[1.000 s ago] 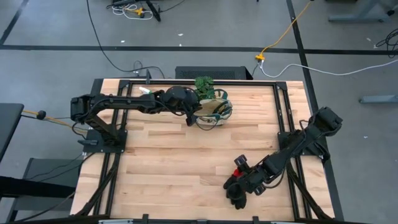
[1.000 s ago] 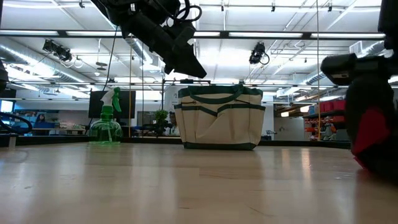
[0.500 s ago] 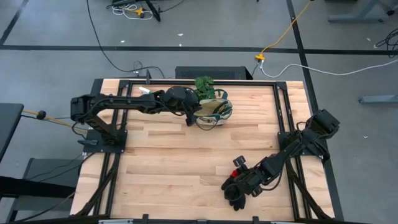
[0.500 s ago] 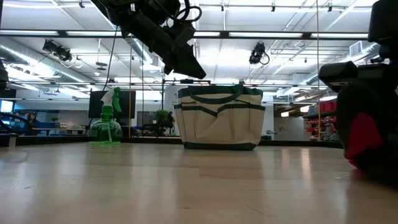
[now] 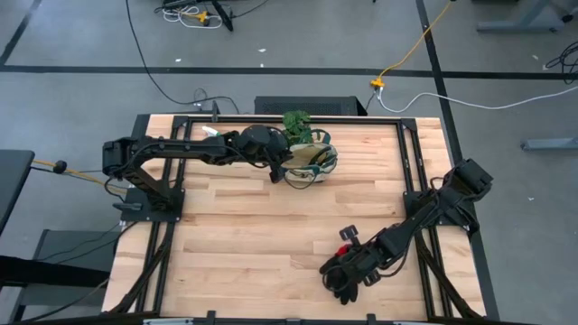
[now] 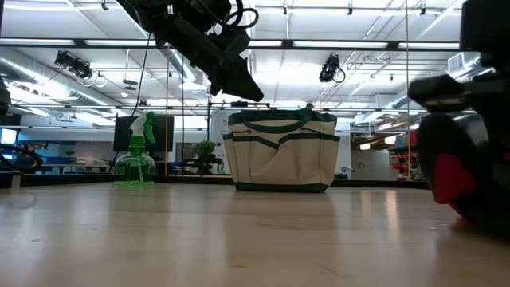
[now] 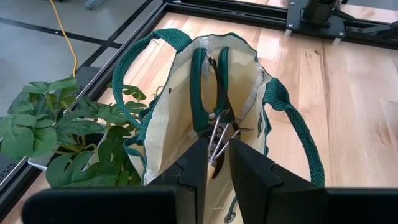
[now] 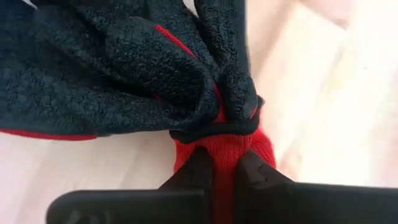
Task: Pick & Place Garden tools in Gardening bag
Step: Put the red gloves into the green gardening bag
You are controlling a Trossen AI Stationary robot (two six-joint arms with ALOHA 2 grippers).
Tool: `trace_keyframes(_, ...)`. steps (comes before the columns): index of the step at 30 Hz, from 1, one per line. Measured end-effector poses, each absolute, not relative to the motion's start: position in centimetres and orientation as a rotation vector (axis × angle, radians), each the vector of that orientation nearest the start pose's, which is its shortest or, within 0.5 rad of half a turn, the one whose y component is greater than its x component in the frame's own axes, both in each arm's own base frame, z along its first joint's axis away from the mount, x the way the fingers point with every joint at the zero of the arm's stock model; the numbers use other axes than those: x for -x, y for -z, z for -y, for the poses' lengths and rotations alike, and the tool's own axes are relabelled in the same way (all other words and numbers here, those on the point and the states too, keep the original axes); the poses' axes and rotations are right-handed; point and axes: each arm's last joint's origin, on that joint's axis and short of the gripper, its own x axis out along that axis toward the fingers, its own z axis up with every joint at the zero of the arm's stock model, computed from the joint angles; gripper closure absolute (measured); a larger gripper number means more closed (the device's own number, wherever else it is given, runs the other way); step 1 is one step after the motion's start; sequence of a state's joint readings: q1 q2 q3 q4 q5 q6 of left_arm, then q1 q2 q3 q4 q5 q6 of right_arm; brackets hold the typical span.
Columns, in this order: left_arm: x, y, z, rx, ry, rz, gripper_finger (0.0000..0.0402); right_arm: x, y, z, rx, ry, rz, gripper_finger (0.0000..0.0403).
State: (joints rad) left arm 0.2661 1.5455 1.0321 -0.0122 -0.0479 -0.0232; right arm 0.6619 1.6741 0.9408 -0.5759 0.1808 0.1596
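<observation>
The cream gardening bag [image 5: 316,162] with green handles stands at the table's far middle, also seen in the low view [image 6: 279,159]. Green-handled pruning shears [image 7: 200,81] stand inside it. My left gripper [image 7: 216,165] hovers at the bag's mouth, shut on a wooden-handled hand rake [image 7: 217,140]. The red-and-black gloves [image 5: 341,278] lie on the table near the front right, and my right gripper [image 5: 350,262] is shut on them from above. A green spray bottle [image 6: 137,159] stands on the table left of the bag. My left gripper pinches the rake's wooden handle [image 7: 213,163] between its two fingers and slants down toward the bag from the table's left. The metal tines [image 7: 231,129] reach ahead into the bag's mouth beside the shears. The rake is clear of the table. My right gripper pinches the red knit cuff [image 8: 221,146] of a glove between its two fingers. The fingers come steeply from above, pointing down. The black palm and fingers [image 8: 124,74] of the gloves spread out beyond the cuff and lie on the table.
A potted green plant [image 5: 296,125] stands right behind the bag at the far edge, its leaves brushing the bag's side [image 7: 68,124]. Black frame rails [image 5: 420,181] run along the table's edges. Bare wood [image 5: 253,235] lies between the bag and the gloves.
My right gripper has edged toward the table's left over the gloves, rolled a little and shut on the red cuff. The cuff has shifted slightly leftward in the low view.
</observation>
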Motion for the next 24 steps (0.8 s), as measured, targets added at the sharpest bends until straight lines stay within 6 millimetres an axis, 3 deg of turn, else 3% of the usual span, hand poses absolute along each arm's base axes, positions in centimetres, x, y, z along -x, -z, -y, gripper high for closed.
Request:
trace_keyframes(5, -32.7, -25.1, -9.1, 0.08, -0.313, -0.521, 0.033, -24.5, -17.2, -17.3, 0.463, -0.214, -1.224, 0.0388)
trace_keyframes(13, -32.7, -25.1, -9.1, 0.078, -0.321, -0.522, 0.033, -26.0, -18.0, -15.9, 0.438, -0.141, -1.196, 0.0388)
trace_keyframes(24, -32.5, -24.9, -9.4, 0.038, -0.438, -0.557, 0.033, -28.1, -21.6, -13.0, 0.457, 0.05, -1.031, 0.0388)
